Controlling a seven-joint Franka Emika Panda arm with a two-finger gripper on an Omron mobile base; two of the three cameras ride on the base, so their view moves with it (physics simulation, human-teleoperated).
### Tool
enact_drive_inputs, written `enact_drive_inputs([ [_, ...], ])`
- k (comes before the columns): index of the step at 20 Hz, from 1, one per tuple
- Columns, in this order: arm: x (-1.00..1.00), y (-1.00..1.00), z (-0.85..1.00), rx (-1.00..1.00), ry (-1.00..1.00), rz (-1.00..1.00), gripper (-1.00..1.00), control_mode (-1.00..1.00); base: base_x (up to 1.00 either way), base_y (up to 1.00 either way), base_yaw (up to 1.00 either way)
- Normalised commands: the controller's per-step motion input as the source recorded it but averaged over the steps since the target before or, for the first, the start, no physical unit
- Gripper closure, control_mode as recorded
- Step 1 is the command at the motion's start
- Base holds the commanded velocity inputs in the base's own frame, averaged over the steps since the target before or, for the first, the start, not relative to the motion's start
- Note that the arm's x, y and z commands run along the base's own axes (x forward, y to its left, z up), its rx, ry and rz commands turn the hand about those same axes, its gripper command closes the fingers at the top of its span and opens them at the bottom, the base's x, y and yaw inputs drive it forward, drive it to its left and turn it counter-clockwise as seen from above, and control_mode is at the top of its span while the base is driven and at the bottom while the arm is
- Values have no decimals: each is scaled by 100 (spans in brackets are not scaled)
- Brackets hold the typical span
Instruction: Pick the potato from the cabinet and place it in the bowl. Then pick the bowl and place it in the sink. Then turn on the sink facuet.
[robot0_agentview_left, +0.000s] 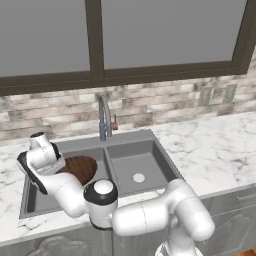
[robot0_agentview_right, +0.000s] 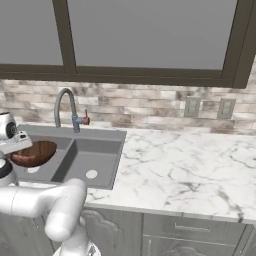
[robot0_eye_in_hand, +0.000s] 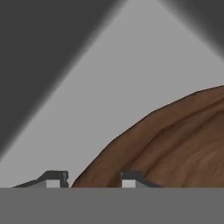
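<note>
The bowl sits low in the left basin of the sink, and the claw straddles its rim at the bowl's 9 o'clock side; the tips stand apart with wood between them. Whether they pinch the rim or have let go, I cannot tell. No potato is visible inside the bowl. The faucet stands at the bowl's 1 o'clock, its lever just beside it.

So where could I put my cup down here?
The marble counter right of the sink looks bare, all the way to the wall outlets. The sink's left basin is crowded: the bowl and the gripper are there. The right basin holds only its drain.
</note>
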Motion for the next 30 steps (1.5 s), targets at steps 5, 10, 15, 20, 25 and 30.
enact_drive_inputs([
  [5,-25,2,24,1,-9,0,-100,-100,0,0,0],
  [10,-18,0,60,0,-15,-3,-100,-100,0,0,0],
  [15,-42,1,88,0,-18,-3,-100,-100,0,0,0],
  [20,-78,0,99,1,-9,-1,-100,-100,0,0,0],
  [25,-78,-33,99,9,-11,0,-100,-100,0,0,0],
  [30,-84,-67,100,13,-15,0,-100,-100,0,0,0],
])
